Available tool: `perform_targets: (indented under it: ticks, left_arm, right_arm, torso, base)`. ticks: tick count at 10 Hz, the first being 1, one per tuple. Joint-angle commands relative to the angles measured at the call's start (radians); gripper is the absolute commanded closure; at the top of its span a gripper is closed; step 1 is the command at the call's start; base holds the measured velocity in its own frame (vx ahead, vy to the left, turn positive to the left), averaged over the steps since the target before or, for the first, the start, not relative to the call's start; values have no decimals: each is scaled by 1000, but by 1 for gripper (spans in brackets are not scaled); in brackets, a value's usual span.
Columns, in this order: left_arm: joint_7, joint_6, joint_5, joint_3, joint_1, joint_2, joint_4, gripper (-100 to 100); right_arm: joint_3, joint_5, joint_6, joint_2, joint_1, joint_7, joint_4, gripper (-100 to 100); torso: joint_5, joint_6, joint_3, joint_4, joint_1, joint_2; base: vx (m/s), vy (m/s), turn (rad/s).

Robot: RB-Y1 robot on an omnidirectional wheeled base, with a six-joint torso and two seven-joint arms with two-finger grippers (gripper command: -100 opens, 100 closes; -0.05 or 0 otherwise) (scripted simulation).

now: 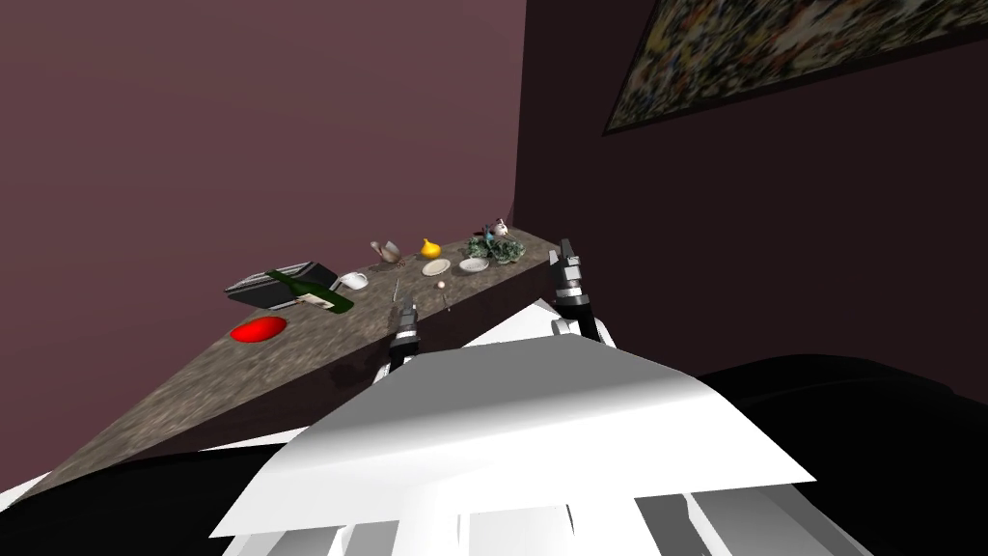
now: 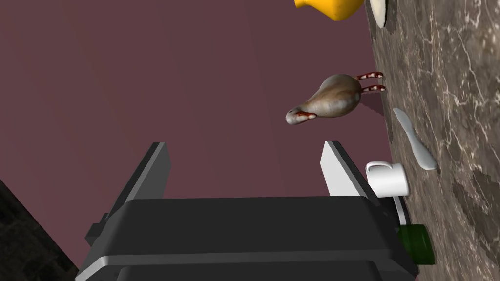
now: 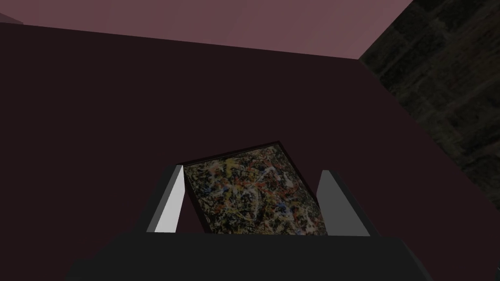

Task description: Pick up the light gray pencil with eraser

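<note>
the pencil point(image 1: 445, 303), a thin pale sliver, lies flat on the mottled counter point(image 1: 193, 386), just to the right of the left gripper point(image 1: 406, 311), whose fingers are spread and empty; the right gripper point(image 1: 564, 253) hangs beyond the counter's edge, its fingers also apart

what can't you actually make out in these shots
pencil: head view, two thin slivers on the counter, too small to tell which it is
green bottle: left wrist view, mostly hidden behind the body of the left gripper
yellow thing: left wrist view, cut off by the edge
clutter at the counter's far end: head view, too small to name
</note>
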Motion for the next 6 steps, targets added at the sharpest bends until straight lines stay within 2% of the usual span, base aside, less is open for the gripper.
perform_targets:
  ticks: [1,6]
  left_arm:
    - [-7,-13,0,8,-8,-4,44,-100]
    - [-27,-50,1,39,-28,-32,185,-100]
  right_arm:
    - [0,0,0,0,0,0,0,0]
    - [0,0,0,0,0,0,0,0]
  torso:
    - [0,0,0,0,0,0]
    - [0,0,-1,-1,-1,-2]
  base:
    - [39,-78,30]
    - [63,-111,57]
